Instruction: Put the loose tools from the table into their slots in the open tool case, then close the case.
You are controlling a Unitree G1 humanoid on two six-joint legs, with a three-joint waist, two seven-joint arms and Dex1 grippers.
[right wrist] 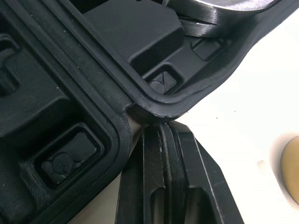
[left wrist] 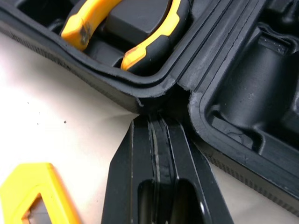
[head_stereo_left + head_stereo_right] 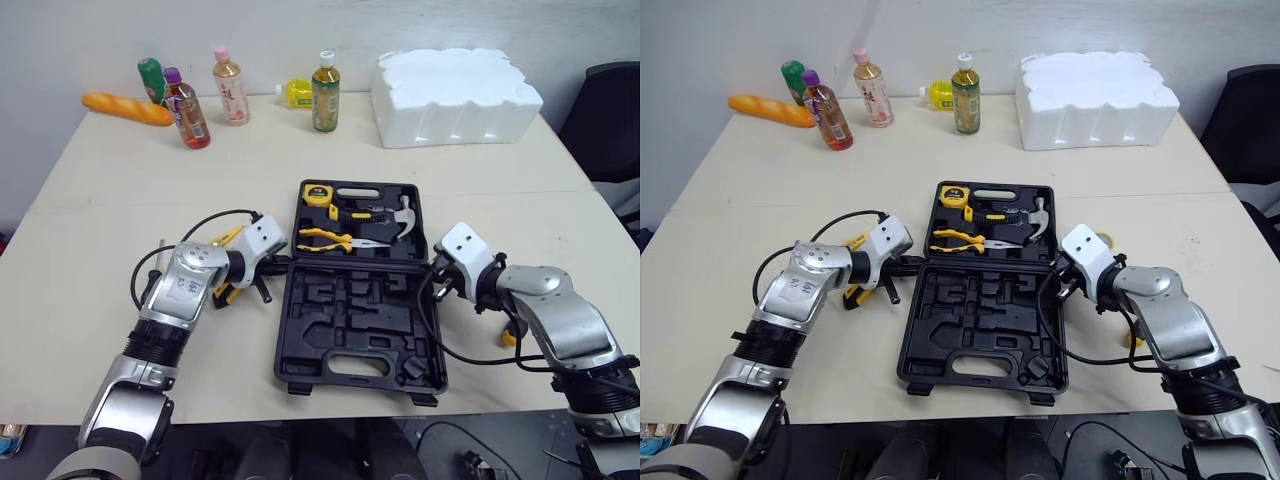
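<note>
Tool case (image 3: 350, 310) lies open mid-table, hinge running left to right. The far half holds the tape measure (image 3: 318, 193), pliers (image 3: 325, 238) and hammer (image 3: 400, 215). The near half's moulded slots are bare.

Left gripper (image 2: 157, 122): jaws together, tips at the left end of the hinge seam, holding nothing. Right gripper (image 1: 161, 128): jaws together, tips at the right hinge corner, also holding nothing.

A loose yellow-and-black tool (image 2: 35, 189) lies on the table just left of the case, beside the left gripper; type not clear. A small yellow item (image 3: 508, 338) sits by the right forearm, identity unclear.

Risks:
- Closing now would likely leave the loose tool out of its slot.
- Tips wedged in the hinge gap could get pinched as a half swings.
- Uneven pushing at the two ends could skew or slide the case.
- The left forearm could knock the yellow-and-black tool further off.
</note>
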